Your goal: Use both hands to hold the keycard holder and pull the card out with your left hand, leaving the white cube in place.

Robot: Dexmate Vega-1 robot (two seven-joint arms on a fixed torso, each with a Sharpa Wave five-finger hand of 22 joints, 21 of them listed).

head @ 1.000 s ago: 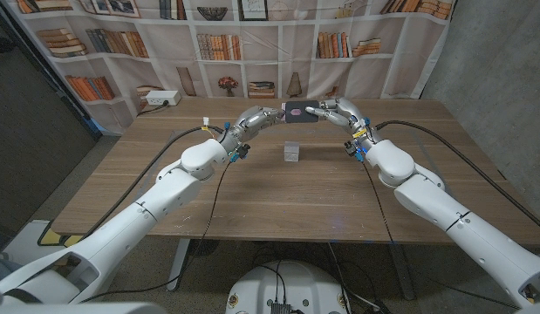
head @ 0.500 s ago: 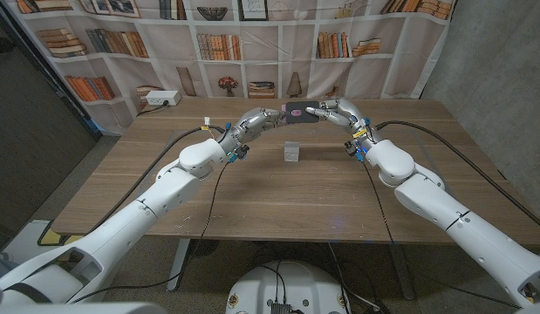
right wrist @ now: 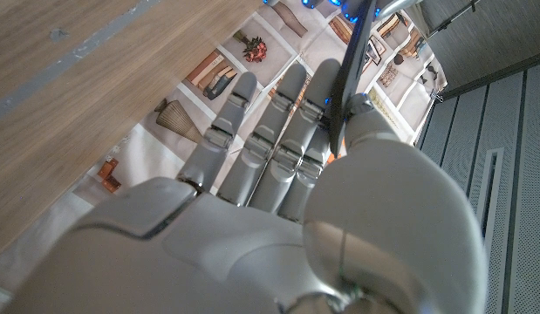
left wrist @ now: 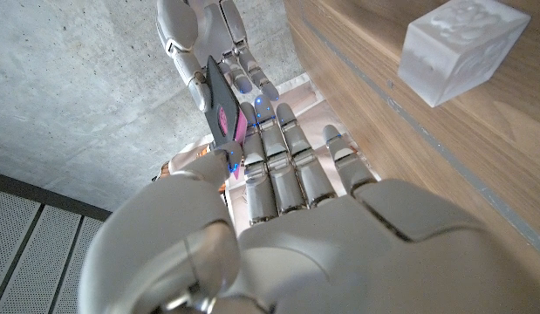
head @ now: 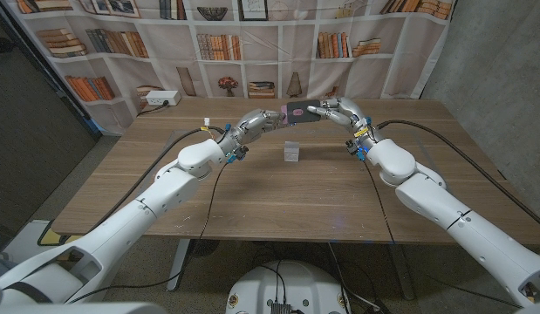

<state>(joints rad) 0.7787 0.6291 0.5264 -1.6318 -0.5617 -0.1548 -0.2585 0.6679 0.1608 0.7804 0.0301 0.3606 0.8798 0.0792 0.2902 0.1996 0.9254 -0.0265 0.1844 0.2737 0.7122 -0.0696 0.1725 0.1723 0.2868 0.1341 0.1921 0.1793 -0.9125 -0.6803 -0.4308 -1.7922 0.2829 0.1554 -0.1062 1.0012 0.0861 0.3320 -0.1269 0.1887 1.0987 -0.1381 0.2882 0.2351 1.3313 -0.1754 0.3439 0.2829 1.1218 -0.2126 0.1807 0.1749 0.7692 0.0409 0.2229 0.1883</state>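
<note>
Above the wooden table (head: 278, 187), left hand (head: 259, 120) and right hand (head: 338, 112) apparently both grip the keycard holder (head: 299, 112) (white cube (head: 292, 152) beneath).

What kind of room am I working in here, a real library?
Probably a lab or test room, not a library. The bookshelves are printed on a hanging backdrop, bare concrete wall stands beside it, and a wooden table sits in front with cabled robot arms.

Keycard holder (head: 301, 112) held off the desk (head: 278, 192), above its far middle, between both hands: left hand (head: 259, 119) at its left end, right hand (head: 338, 111) at its right. White cube (head: 292, 151) on desk, in front of and below holder, between the arms.
</note>
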